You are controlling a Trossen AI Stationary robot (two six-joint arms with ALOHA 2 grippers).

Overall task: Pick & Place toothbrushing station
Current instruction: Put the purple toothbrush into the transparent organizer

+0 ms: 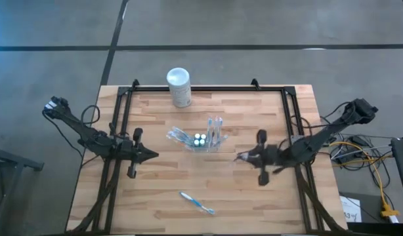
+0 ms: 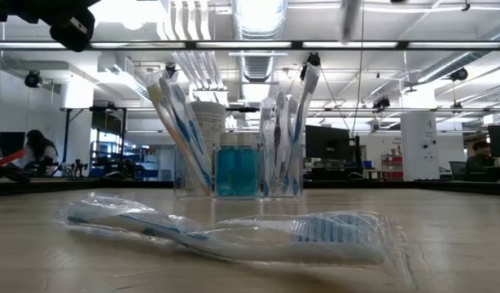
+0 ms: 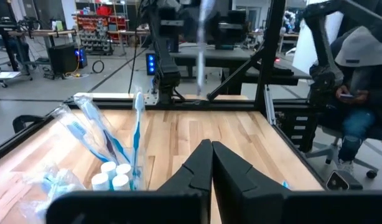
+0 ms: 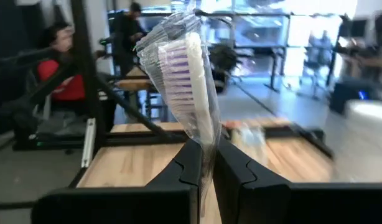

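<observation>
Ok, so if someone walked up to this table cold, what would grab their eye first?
Probably the clear holder mid-table, bristling with wrapped toothbrushes beside small blue bottles. Next, the right gripper, shut on a wrapped purple-bristled toothbrush, just to the holder's right. A loose blue toothbrush lies alone near the front edge, a white canister stands at the back edge, and the left gripper waits shut and empty on the holder's left.
</observation>
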